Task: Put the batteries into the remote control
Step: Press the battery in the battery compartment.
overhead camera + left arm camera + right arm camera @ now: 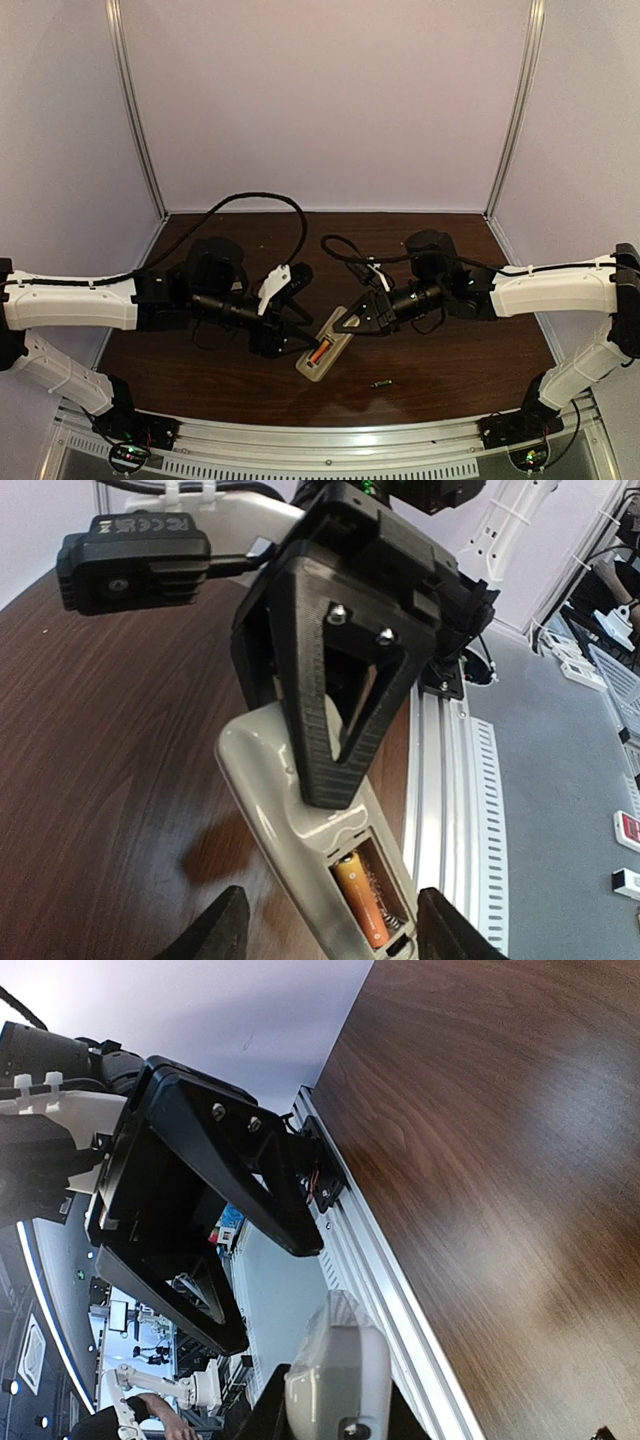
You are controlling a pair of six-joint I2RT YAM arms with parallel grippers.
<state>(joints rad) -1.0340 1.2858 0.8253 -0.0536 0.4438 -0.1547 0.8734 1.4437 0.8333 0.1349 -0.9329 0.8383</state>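
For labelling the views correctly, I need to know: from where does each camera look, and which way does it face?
Top: above and behind the arms, facing down at the table; both arms, the left gripper, the right gripper and the remote show.
Left wrist: on the left arm, facing between its open jaws at the remote's orange battery.
Right wrist: on the right arm, facing over the remote it grips, toward the left gripper.
Shared: all three show the remote; each wrist view shows the other gripper.

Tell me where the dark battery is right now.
In the top view, the dark battery lies loose on the table, just right of the remote control's near end, toward the front edge.
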